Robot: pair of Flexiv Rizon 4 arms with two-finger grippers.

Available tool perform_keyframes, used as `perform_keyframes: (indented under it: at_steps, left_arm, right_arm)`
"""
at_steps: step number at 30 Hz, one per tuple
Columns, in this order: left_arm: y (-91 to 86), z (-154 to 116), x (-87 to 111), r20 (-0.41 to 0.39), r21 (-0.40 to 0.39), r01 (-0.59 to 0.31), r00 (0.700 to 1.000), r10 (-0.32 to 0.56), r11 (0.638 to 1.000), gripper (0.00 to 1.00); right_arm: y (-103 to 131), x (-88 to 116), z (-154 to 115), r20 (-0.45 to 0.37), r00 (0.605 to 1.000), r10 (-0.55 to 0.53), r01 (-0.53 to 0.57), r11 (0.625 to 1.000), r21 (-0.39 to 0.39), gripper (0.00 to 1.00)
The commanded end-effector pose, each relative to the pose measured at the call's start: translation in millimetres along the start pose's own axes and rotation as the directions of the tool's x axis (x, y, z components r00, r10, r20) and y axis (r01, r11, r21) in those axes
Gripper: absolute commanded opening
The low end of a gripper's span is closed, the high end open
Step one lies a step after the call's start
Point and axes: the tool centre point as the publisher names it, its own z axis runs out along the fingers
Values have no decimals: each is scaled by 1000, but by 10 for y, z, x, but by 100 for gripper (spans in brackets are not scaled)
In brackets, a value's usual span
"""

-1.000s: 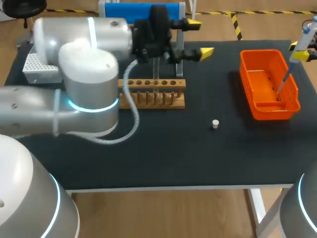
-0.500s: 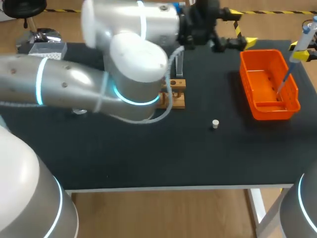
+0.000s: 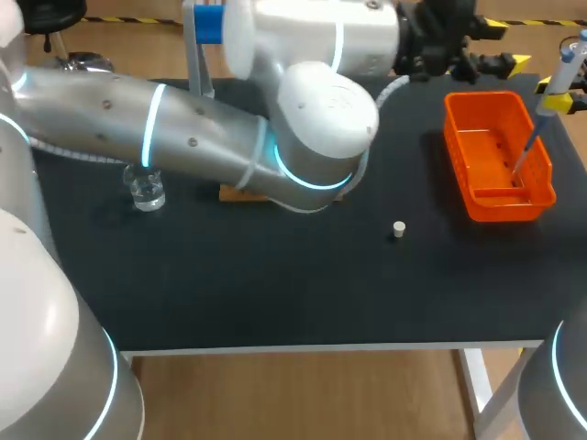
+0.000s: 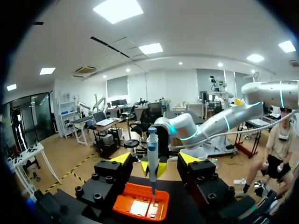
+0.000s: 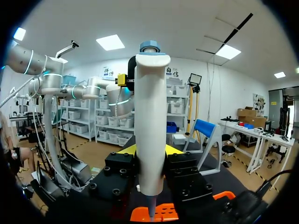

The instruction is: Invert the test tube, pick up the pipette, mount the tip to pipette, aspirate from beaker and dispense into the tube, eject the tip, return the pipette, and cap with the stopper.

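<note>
Two arms are at the black bench. Near its left edge stands the glass beaker. At the far edge beyond the beaker is a blue stand. The left arm comes in from the left and lies across the bench toward the far right corner. It covers most of the wooden rack, of which only a strip shows under the elbow. The white stopper lies alone right of the middle, well apart from everything else. The left gripper hangs over the far edge, near the far end of the orange bin. In its wrist view its fingers stand wide apart and hold nothing. The bin sits by the right edge. The pipette leans above it, blue top outermost, thin lower end down inside the bin. The right gripper clamps the pipette's white body from both sides.
</note>
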Motion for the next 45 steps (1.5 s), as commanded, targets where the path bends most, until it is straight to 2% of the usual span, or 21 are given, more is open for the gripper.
perform_keyframes:
  at_steps: [1,24,45]
  left_arm:
    - [42,240,3,4,20,1,1000,-1,1000,0]
    - [42,240,3,4,20,1,1000,-1,1000,0]
    - [-28,615,-3,-34,98,26,999,-23,995,0]
  right_arm:
    - [6,2,-5,-1,1000,0,0,1000,2,0]
    - [6,2,-5,-1,1000,0,0,1000,2,0]
    - [6,2,-5,-1,1000,0,0,1000,2,0]
